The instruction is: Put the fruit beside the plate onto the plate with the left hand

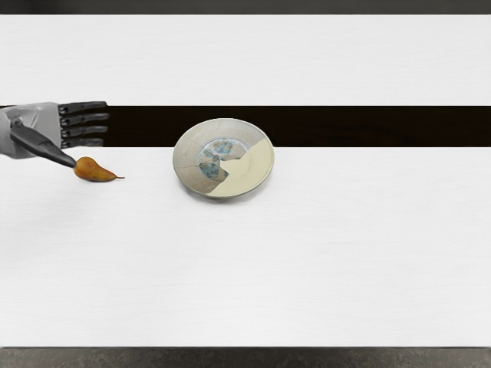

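Big white table [307,253] with a dark strip running behind it, can't tell what that strip is. The plate [247,173] sits mid-table, empty, with some blotchy glaze I can't really make out. The left hand [54,126] comes in at the left edge, its arm mostly cut off, fingers [84,120] straight out and spread, holding nothing. The thumb tip is right at the pear [96,170], but whether it's touching I honestly can't tell. The pear lies on its side well left of the plate. My guess: light, firm, smooth skin, rolls easily, so grab the fat end, not the stem.
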